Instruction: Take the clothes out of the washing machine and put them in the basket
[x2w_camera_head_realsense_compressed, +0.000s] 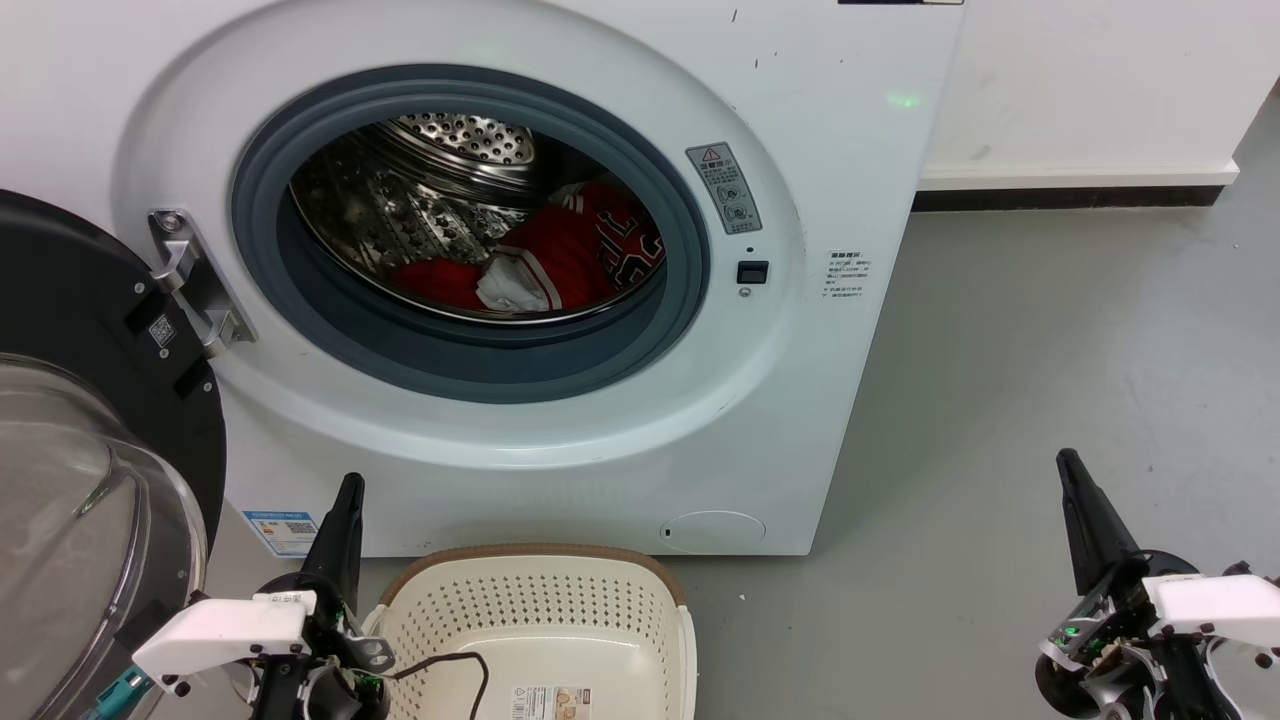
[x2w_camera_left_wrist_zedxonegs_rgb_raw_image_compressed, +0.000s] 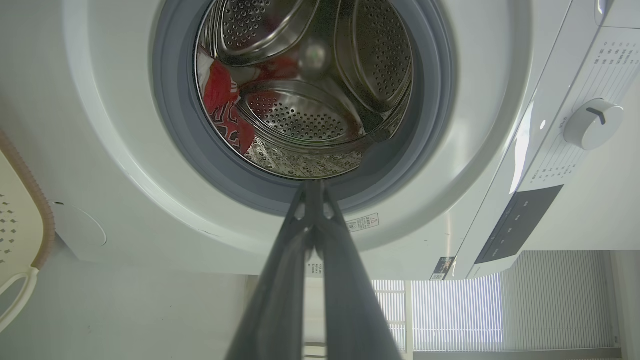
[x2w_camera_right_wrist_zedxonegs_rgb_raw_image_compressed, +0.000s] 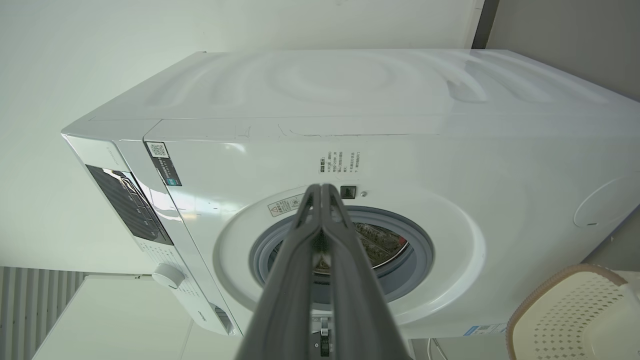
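Left gripper (x2w_camera_left_wrist_zedxonegs_rgb_raw_image_compressed: 314, 184) closed (apparently empty)

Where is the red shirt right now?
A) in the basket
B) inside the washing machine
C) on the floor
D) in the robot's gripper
B: the red jersey lies low in the perforated steel drum, seen through the open porthole of the washing machine.

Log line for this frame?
white washer: glass door open | red jersey in steel drum | cream plastic basket empty | both jaws shut
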